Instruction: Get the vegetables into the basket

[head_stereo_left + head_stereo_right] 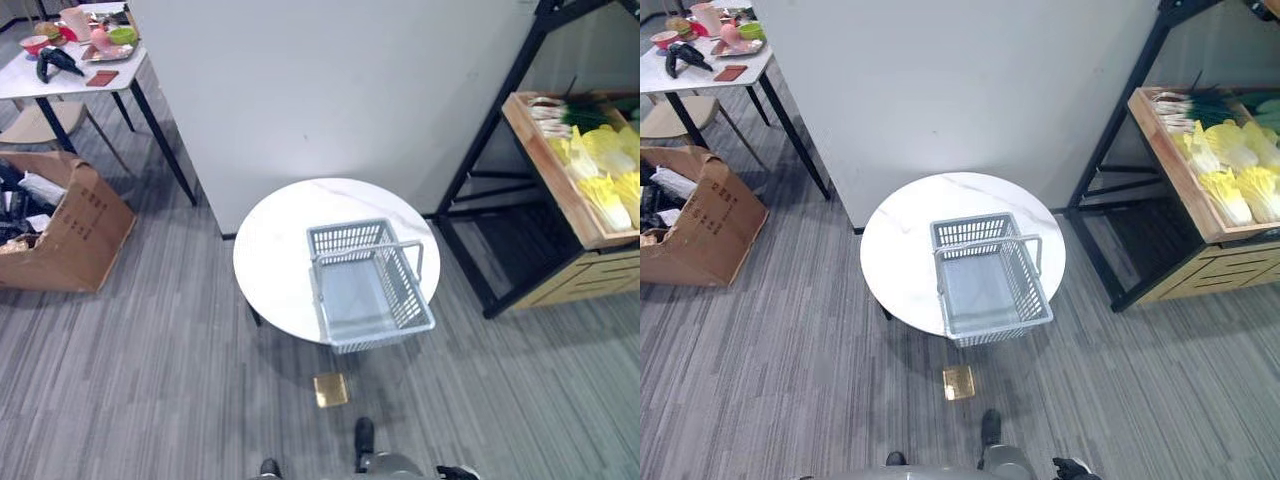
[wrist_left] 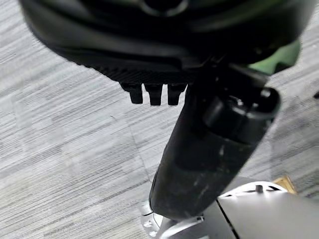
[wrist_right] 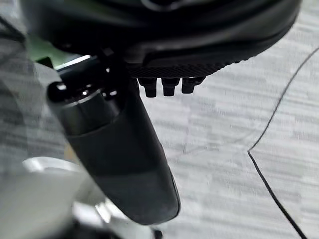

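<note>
Grey plank floor [image 1: 150, 380] with a white wall behind. A round white counter [image 1: 275, 250] stands on it, carrying the grey mesh basket [image 1: 368, 285] at its right near edge, long axis running front to back, handle raised. Right of the counter, yellow-green vegetables [image 1: 605, 170] lie in a wooden shelf crate [image 1: 555, 180]. Left hand [image 2: 214, 144] and right hand [image 3: 119, 154] hang over floor, fingers relaxed, holding nothing.

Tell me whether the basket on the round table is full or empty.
Empty: the grey basket shows its bare floor; the vegetables lie in the wooden crate.
</note>
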Controlling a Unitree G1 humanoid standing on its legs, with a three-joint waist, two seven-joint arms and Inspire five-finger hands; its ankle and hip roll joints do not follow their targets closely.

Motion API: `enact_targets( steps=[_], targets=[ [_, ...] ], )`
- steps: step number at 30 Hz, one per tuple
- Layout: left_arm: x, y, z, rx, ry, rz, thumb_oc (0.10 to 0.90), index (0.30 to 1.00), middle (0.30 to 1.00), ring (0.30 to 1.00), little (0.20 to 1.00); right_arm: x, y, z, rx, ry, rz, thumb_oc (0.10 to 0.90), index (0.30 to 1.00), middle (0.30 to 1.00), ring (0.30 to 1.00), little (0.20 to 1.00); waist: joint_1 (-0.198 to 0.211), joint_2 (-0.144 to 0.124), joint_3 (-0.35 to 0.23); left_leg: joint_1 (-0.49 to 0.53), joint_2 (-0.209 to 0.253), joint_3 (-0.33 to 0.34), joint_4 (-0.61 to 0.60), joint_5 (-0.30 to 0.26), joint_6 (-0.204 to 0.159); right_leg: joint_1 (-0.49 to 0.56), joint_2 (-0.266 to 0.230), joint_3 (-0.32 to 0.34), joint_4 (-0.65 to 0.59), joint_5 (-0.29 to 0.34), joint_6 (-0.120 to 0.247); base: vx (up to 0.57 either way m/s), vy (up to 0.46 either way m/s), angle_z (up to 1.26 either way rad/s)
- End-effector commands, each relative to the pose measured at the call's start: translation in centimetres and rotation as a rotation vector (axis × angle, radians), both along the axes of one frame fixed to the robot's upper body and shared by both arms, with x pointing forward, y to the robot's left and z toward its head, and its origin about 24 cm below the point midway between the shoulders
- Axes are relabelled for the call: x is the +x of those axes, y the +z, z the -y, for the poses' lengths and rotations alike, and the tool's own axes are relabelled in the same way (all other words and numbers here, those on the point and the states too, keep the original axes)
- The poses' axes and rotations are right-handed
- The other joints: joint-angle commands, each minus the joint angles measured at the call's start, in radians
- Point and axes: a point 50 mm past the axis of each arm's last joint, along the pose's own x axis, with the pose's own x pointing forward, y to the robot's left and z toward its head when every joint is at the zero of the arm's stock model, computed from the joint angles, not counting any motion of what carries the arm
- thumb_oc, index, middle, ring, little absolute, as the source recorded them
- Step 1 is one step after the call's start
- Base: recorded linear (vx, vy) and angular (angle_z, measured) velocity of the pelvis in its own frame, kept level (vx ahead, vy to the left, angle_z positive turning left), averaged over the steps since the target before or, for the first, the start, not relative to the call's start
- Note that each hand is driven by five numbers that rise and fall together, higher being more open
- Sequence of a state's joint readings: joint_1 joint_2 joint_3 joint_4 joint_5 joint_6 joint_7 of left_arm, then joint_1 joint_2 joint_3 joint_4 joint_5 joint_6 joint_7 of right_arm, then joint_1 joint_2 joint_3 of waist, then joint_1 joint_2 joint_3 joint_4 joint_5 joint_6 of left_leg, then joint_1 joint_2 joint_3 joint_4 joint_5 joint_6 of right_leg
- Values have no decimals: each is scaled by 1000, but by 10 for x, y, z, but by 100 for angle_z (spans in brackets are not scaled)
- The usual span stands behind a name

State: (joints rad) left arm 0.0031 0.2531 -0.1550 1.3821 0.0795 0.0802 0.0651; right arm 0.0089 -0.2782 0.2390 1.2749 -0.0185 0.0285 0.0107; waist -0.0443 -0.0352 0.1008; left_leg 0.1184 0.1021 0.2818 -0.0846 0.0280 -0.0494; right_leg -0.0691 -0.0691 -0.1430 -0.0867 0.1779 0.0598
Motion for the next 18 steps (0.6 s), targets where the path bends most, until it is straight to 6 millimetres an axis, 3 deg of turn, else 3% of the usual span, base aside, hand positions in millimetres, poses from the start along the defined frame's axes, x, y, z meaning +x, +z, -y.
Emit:
enact_targets(
  steps=[1, 6, 9, 14, 15, 16, 17, 18],
  targets=[
    [18, 4, -7, 23, -7, 26, 900, 1000, 1000, 1000, 1000, 30, 9, 10, -33, -27, 92, 900, 1000, 1000, 1000, 1000, -17, -23, 2, -25, -25, -23, -3, 8, -27, 47, -62, 27, 11, -40, 117, 45, -53, -9],
    [13, 5, -13, 50, 14, 21, 900, 1000, 1000, 1000, 1000, 65, 32, 37, -122, -73, 282, 900, 1000, 1000, 1000, 1000, -21, -29, -12, -14, -13, -11, -3, 7, -35, 62, -49, 37, 3, -45, 116, 16, -19, -2],
    [12, 5, -11, 48, 15, 26, 900, 1000, 1000, 1000, 1000, 99, 69, 57, -181, -46, 499, 900, 1000, 1000, 1000, 1000, -34, -31, -12, -13, -11, -6, -3, 7, -37, 60, -46, 46, 6, -45, 117, -2, 8, -9],
    [13, 3, -4, 37, 22, 41, 900, 1000, 1000, 1000, 1000, 137, 138, 78, -358, 61, 803, 900, 1000, 1000, 1000, 1000, -44, -27, -10, -9, -12, -2, -3, 1, -35, 62, -48, 54, 10, -46, 120, -2, 25, -8],
    [13, 2, -3, 36, 21, 40, 900, 1000, 1000, 1000, 1000, 136, 138, 78, -360, 61, 801, 900, 1000, 1000, 1000, 1000, -43, -26, -10, -8, -12, -2, -3, 1, -35, 62, -48, 54, 10, -46, 120, 0, 0, 0],
    [16, 3, -2, 37, 31, 57, 900, 1000, 1000, 1000, 1000, 149, 169, 79, -463, 158, 919, 900, 1000, 1000, 1000, 1000, -42, -26, -11, -6, -12, -4, -3, -2, -33, 63, -50, 55, 10, -48, 120, 0, 0, 0],
    [16, 3, -2, 38, 37, 62, 900, 1000, 1000, 1000, 1000, 154, 186, 79, -513, 199, 980, 900, 1000, 1000, 1000, 1000, -42, -25, -12, -4, -12, -5, -3, -4, -32, 65, -50, 54, 10, -49, 121, 35, 36, 2],
    [14, 2, -2, 43, 45, 62, 900, 1000, 1000, 1000, 1000, 165, 221, 70, -580, 274, 1136, 900, 1000, 1000, 1000, 1000, -38, -26, -12, -3, -14, -7, -3, -7, -30, 68, -52, 53, 10, -49, 121, 29, 31, 2]
  ],
)
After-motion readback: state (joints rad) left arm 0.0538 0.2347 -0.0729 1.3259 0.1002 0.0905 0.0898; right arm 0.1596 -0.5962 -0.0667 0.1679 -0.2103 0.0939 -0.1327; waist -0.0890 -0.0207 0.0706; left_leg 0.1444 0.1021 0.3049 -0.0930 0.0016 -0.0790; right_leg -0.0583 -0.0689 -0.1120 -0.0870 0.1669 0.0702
